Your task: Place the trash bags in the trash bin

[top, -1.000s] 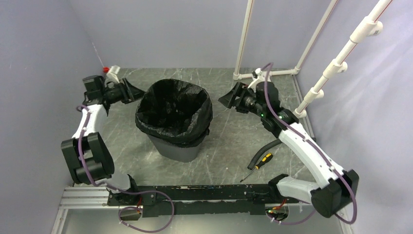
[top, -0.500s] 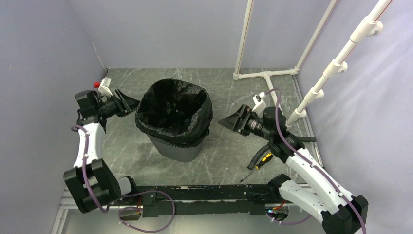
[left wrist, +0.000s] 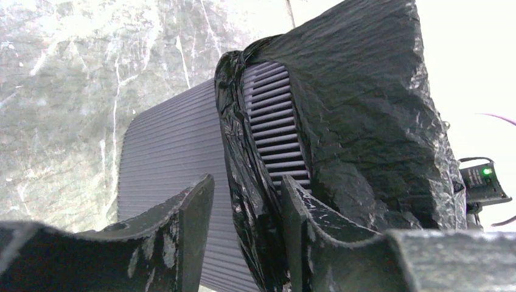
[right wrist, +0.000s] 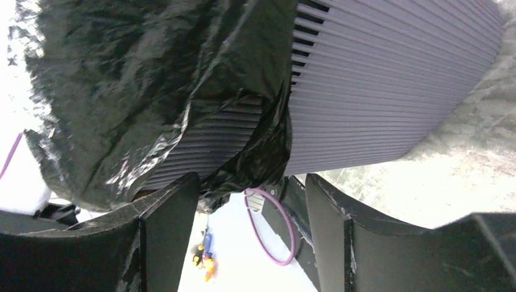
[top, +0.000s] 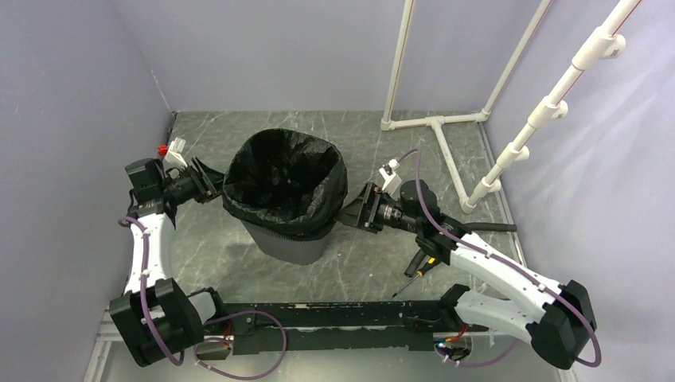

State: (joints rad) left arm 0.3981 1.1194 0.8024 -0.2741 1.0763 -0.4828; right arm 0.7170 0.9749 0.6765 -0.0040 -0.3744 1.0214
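Note:
The trash bin (top: 288,243), a dark grey ribbed basket, stands upright mid-table. A glossy black trash bag (top: 282,171) lines it and folds out over the rim. My left gripper (top: 208,179) is at the bin's left side. In the left wrist view this gripper (left wrist: 246,182) is open, with the bag's hanging fold (left wrist: 252,201) between its fingers and a gap beside the left finger (left wrist: 191,225). My right gripper (top: 353,215) is at the bin's right side. It (right wrist: 251,179) is open, and the bag's lower hem (right wrist: 255,161) hangs just beyond its tips.
A yellow and black screwdriver (top: 422,267) lies under the right forearm, with a black hose (top: 495,228) behind it. White pipe framing (top: 434,121) stands at the back right. Grey walls close in the left, back and right sides.
Both grippers have closed in on the bin. The left one came forward to its left rim. The right one swung forward and left to its right side.

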